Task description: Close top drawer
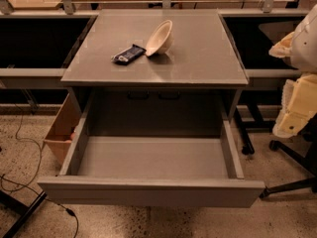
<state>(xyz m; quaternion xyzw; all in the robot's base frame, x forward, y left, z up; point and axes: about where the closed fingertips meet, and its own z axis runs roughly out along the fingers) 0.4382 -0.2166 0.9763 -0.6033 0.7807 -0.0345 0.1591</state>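
The top drawer [151, 157] of the grey cabinet [153, 71] is pulled far out toward me. It is wide and shallow, with a smooth grey floor and nothing in it. Its plain flat front panel [148, 192] runs across the bottom of the view. My gripper [297, 103] is at the far right edge, beside and above the drawer's right side wall, apart from it. It shows as pale, cream-coloured parts, partly cut off by the frame.
On the cabinet top lie a tipped white bowl [161, 37] and a dark snack packet [129, 53]. A cardboard box [62, 128] stands on the floor at the left. Black chair legs [290, 182] and cables [20, 182] lie on the speckled floor.
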